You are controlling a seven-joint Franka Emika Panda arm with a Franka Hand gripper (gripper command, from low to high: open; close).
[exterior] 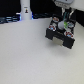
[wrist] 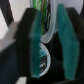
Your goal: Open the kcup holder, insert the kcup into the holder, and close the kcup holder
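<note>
Bench (exterior: 25, 55) surface, pale and wide, fills most of the exterior view and carries the kcup holder (exterior: 61, 36), the black boxy unit that serves as landmark here. It sits toward the exterior view's right, its front tray drawn out toward the camera with pale patches showing on the tray. Well away from the kcup holder, toward the exterior view's left at the far edge of the bench, stands a white bottle-like object (exterior: 25, 11); what it is cannot be made out.

Directly above the kcup holder hangs the end effector (exterior: 64, 20), its two fingers pointing down. In the wrist view the end effector (wrist: 46, 31) has teal pads (wrist: 65, 31) on black fingers, partly open around the near edge of the kcup (wrist: 46, 25), a small white pod with a green top. The kcup (exterior: 65, 22) lies tilted on the kcup holder.
</note>
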